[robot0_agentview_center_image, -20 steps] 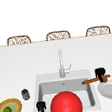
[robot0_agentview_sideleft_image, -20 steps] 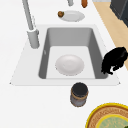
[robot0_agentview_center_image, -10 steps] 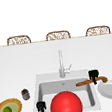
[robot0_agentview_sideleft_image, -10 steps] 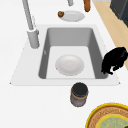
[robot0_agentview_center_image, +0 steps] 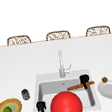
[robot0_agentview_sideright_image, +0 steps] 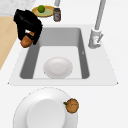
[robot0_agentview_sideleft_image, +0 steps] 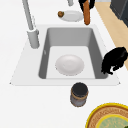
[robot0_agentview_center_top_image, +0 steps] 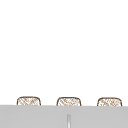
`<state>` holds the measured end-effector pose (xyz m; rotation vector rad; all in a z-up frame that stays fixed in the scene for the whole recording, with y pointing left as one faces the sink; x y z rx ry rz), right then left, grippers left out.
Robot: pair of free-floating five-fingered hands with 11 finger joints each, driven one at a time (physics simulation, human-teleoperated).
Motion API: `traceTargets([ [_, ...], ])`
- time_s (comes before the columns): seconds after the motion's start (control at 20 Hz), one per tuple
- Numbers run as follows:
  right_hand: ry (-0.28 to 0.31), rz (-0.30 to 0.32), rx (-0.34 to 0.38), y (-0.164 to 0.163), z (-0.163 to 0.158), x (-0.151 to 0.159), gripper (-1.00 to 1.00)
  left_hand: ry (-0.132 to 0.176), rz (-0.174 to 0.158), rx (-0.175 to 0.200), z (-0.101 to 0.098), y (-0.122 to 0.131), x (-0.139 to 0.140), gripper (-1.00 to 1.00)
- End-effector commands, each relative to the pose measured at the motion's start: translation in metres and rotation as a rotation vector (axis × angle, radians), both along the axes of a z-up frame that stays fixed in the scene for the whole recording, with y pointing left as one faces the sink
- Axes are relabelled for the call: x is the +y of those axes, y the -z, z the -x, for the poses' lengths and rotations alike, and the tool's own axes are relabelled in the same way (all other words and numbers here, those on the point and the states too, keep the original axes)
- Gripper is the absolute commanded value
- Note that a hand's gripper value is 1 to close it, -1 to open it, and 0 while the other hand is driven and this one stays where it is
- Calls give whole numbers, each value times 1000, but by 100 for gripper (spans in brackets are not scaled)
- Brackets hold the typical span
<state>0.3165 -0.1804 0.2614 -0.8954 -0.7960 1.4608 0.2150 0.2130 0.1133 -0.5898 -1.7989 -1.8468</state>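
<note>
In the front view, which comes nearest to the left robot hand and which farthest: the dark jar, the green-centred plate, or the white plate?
From the left robot hand:
1. Dark jar, just up-left on the counter.
2. Green-centred plate, far left.
3. White plate, across the sink, far right.

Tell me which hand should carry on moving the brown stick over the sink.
Right. The right hand already has its fingers curled round the brown stick, holding it above the sink near the right rim. The left hand hangs at the sink's front left corner, apart from the stick.
</note>
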Motion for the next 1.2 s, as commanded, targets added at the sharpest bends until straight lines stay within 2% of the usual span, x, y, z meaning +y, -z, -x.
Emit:
traceTargets([
  [0.0, 26, -37, 10, 31, -5, 21, 100, 0, 0, 0, 0, 0, 0, 0],
  [0.15, 0, 12, 25, 55, -4, 32, 100, 0, 0, 0, 0, 0, 0, 0],
  [0.3, -1, 12, 4, 80, -10, 45, 100, 0, 0, 0, 0, 0, 0, 0],
  [0.4, 2, -9, 1, 97, -8, 54, 100, 0, 0, 0, 0, 0, 0, 0],
  [0.5, 42, -10, 0, 114, -3, 69, 100, 0, 0, 0, 0, 0, 0, 0],
  [0.65, 68, 6, -2, 138, -5, 83, 100, 0, 0, 0, 0, 0, 0, 0],
  [0.95, 79, 9, -1, 186, -10, 104, 100, 0, 0, 0, 0, 0, 0, 0],
  [1.15, 100, 6, 13, 215, -25, 109, 100, 0, 0, 0, 0, 0, 0, 0],
])
